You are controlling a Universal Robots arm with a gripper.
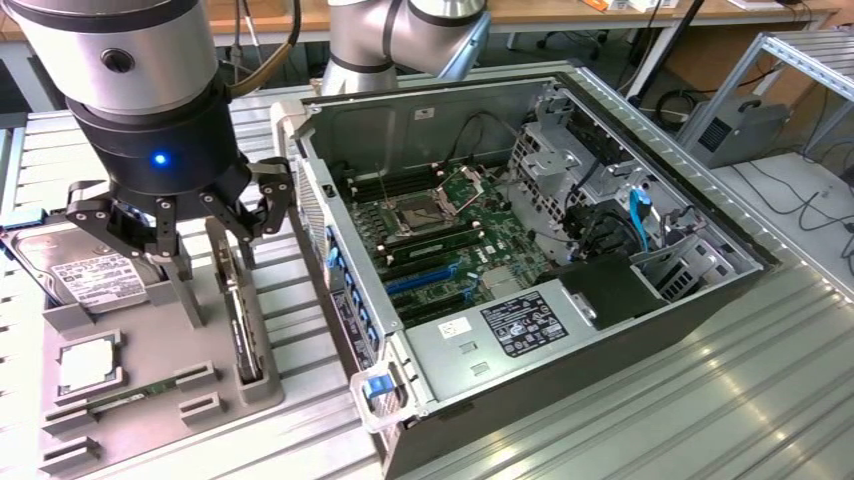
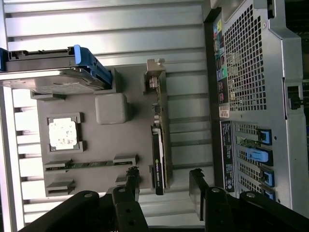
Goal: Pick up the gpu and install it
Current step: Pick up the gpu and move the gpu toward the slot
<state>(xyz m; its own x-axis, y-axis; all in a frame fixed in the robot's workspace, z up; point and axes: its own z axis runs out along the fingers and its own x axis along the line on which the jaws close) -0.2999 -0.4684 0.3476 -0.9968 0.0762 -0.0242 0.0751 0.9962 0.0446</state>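
Observation:
The gpu (image 2: 159, 145) stands on its long edge in a slot of the grey parts holder (image 2: 125, 135), a thin dark card with its metal bracket at one end. In the exterior view the gpu (image 1: 240, 320) sits at the holder's right side, just left of the open computer case (image 1: 534, 250). My gripper (image 1: 207, 240) hangs directly above the card. It is open, and in the wrist view the gripper (image 2: 163, 186) has one finger on each side of the card's line. The fingers (image 2: 195, 186) do not touch the card and hold nothing.
The holder also carries a silver hard drive (image 1: 87, 270) with a blue-edged frame, a square processor (image 1: 87, 365) and a slim green memory stick (image 1: 134, 392). The case lies on its side on the slatted metal table (image 1: 694, 400), motherboard exposed, its rear panel (image 2: 256, 96) close beside the holder.

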